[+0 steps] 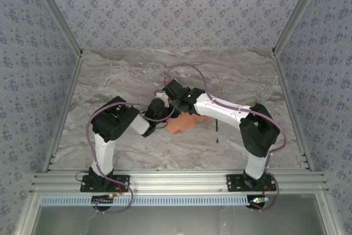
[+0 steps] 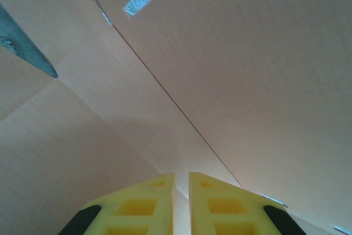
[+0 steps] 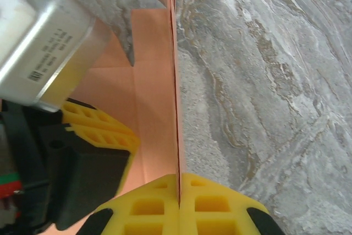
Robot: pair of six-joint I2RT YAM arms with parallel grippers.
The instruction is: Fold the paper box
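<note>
On the marble table, centre: the paper box sits between the two arms, which meet over it from left and right.
Container: the paper box is a part-folded sheet. Its panels are raised at angles and it is not closed up.
Contents: the inner faces that show are bare card.
Colour and stock: salmon-orange, thin, matt card.
Surface, left wrist view: the paper box covers almost the whole field. One long straight fold line runs diagonally across it, and a small cut-out slot lies near the top.
Surface, right wrist view: the paper box shows one panel standing edge-on, as a thin upright line. A flat panel with a stepped notch lies to its left, and the bare table is to its right.
Right gripper: the yellow fingers are pressed together on the bottom edge of the upright panel, with the card pinched between them. From above, the right gripper lies at the far side of the box.
Left gripper: the fingers are drawn nearly together with a narrow slot between them, and they point into the card at close range. Whether card is pinched in the slot cannot be told.
Left gripper, other views: from above, the left gripper is at the box's left edge. The right wrist camera shows the left gripper against the flat panel, just beside the upright one.
Other item: a thin dark stick lies on the table to the right of the box, apart from it.
</note>
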